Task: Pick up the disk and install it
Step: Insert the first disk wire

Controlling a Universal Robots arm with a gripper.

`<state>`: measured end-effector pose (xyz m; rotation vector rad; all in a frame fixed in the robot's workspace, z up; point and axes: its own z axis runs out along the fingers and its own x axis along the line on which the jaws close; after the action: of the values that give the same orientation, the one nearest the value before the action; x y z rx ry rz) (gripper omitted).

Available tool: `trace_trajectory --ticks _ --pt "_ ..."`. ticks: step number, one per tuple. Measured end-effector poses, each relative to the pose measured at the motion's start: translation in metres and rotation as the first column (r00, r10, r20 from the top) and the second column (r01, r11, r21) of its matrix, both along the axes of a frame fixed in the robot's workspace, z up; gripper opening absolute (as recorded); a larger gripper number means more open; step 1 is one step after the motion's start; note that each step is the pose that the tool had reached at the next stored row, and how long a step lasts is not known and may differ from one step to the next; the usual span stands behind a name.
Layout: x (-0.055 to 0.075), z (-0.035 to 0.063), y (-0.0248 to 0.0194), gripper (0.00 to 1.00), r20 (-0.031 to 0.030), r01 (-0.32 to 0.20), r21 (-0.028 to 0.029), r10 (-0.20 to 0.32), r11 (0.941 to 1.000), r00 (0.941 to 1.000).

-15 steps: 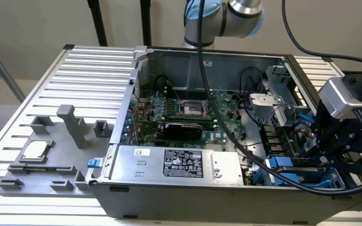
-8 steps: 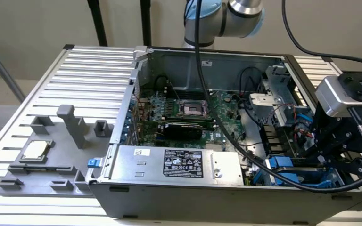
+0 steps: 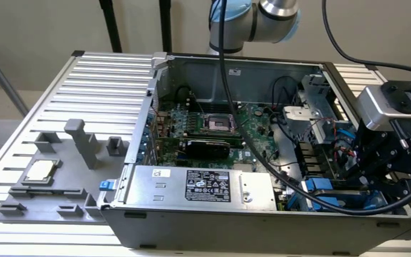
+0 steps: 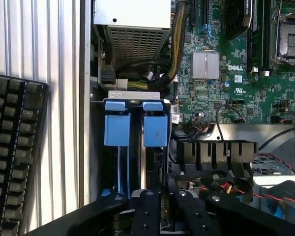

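Gripper [image 4: 160, 209] low over drive bay in open computer case [image 3: 227, 225], fingers [image 4: 146, 214] narrowed on disk [image 4: 155, 147]; blue-framed disk stands on edge in bay slot, long axis running straight away from fingers, second blue carrier [image 4: 117, 129] just beside it

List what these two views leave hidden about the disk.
- Wrist view: disk body and label, sunk in the bay; just blue carrier tabs show.
- Exterior view: bay, partly behind the gripper and black cable.
- Keyboard: cut by the frame edge.
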<state>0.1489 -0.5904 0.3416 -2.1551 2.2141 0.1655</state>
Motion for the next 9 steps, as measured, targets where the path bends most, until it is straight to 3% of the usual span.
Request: trace_trajectory --ticks 9 --pt "-0.0018 -0.0020 0.0003 0.16 0.0003 0.022 -0.0030 -0.022 0.9997 0.9998"
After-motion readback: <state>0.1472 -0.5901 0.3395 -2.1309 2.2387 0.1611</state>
